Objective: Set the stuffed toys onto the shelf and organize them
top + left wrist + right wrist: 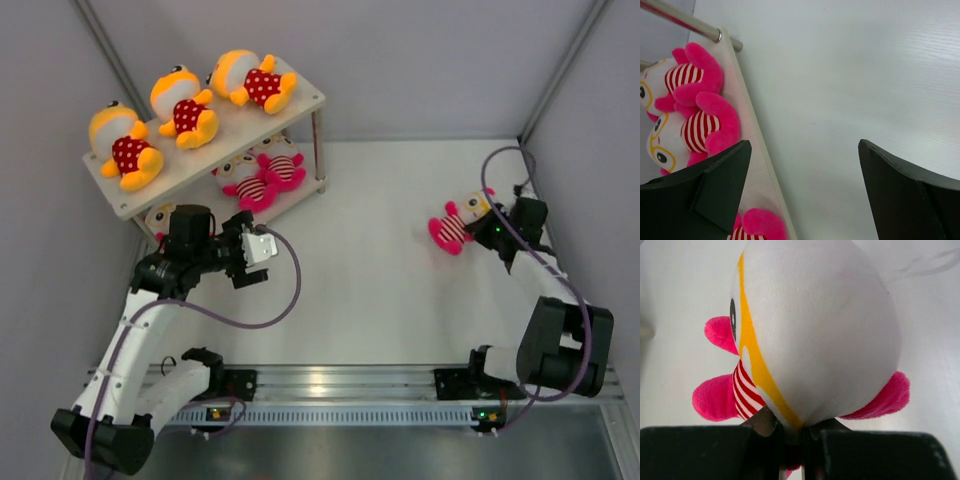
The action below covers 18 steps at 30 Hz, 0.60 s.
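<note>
The shelf [300, 100] stands at the back left. Three orange-yellow toys in red dotted shirts [186, 106] lie on its top board. Two white-faced striped toys [262, 176] lie on the lower board, and a third [160, 216] peeks out behind my left arm. My left gripper [247, 255] is open and empty beside the lower board's front edge. In the left wrist view the gripper [805, 192] hangs over the table, with the striped toys [695, 125] on the lower board [751, 150]. My right gripper [492, 231] is shut on the head of a fourth striped toy [453, 226] at the right. In the right wrist view the gripper [792, 440] pinches that toy [810, 325].
Grey walls enclose the white table on the back and both sides. A shelf leg [319, 140] stands at the rack's right end. A metal rail [340, 382] holding both arm bases runs along the near edge.
</note>
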Tool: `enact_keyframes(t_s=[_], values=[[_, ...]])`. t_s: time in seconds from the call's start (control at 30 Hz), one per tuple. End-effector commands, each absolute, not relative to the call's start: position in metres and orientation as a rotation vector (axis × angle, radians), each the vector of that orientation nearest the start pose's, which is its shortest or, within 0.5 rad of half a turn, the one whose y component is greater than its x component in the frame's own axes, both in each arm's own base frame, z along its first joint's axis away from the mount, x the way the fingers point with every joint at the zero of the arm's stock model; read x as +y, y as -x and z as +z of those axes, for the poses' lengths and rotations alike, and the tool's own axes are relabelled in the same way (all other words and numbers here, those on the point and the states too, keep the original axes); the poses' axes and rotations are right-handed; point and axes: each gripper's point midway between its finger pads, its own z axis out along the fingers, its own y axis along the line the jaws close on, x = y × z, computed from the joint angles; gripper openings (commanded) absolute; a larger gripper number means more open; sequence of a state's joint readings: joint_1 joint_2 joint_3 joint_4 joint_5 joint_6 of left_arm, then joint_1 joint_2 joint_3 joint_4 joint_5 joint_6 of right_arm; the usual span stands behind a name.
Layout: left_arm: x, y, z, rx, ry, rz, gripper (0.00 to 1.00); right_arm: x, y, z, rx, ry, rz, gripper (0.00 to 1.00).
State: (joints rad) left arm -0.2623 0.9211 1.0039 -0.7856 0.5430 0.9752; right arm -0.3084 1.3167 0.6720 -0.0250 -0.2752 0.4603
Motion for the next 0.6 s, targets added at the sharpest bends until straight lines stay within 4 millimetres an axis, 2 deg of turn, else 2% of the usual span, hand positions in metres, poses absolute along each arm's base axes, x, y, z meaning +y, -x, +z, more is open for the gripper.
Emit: enact_keyframes(t_s=[0.0, 0.03, 0.07, 0.1, 0.13, 0.2, 0.23, 0.27, 0.3, 0.33, 0.37, 0.4, 0.47, 0.57], values=[[-0.148, -0.218, 0.243, 1.439, -1.52, -0.326, 0.93, 0.043, -0.359, 0.158, 2.103, -0.254, 0.557, 0.0], [-0.149, -0.217, 0.245, 1.425, -1.519, -0.33, 0.93, 0.081, -0.353, 0.164, 2.12, -0.133, 0.626, 0.0], [-0.15, -0.214, 0.246, 1.414, -1.522, -0.338, 0.93, 0.108, -0.351, 0.18, 2.104, -0.037, 0.671, 0.0], [-0.152, -0.21, 0.249, 1.377, -1.534, -0.338, 0.94, 0.127, -0.345, 0.183, 2.119, 0.016, 0.702, 0.0], [-0.153, -0.208, 0.249, 1.357, -1.547, -0.333, 0.95, 0.167, -0.331, 0.189, 2.122, 0.125, 0.783, 0.0], [-0.155, -0.203, 0.246, 1.32, -1.582, -0.314, 0.98, 0.207, -0.325, 0.204, 2.101, 0.2, 0.873, 0.0], [-0.154, -0.203, 0.243, 1.321, -1.591, -0.306, 0.98, 0.241, -0.31, 0.209, 2.102, 0.274, 0.945, 0.0], [-0.155, -0.202, 0.243, 1.316, -1.598, -0.3, 0.98, 0.258, -0.304, 0.211, 2.112, 0.306, 0.969, 0.0], [-0.156, -0.201, 0.241, 1.324, -1.604, -0.299, 0.98, 0.274, -0.309, 0.217, 2.109, 0.32, 0.968, 0.0], [-0.157, -0.2, 0.241, 1.324, -1.604, -0.304, 0.98, 0.302, -0.292, 0.221, 2.115, 0.374, 1.02, 0.0], [-0.157, -0.199, 0.242, 1.325, -1.599, -0.305, 0.98, 0.318, -0.291, 0.235, 2.081, 0.395, 1.057, 0.0], [-0.159, -0.196, 0.243, 1.327, -1.593, -0.328, 0.97, 0.338, -0.283, 0.231, 2.104, 0.41, 1.104, 0.0], [-0.159, -0.189, 0.242, 1.315, -1.615, -0.342, 0.92, 0.358, -0.282, 0.248, 2.053, 0.43, 1.16, 0.0], [-0.158, -0.183, 0.234, 1.33, -1.635, -0.347, 0.91, 0.384, -0.279, 0.246, 2.063, 0.481, 1.174, 0.0]])
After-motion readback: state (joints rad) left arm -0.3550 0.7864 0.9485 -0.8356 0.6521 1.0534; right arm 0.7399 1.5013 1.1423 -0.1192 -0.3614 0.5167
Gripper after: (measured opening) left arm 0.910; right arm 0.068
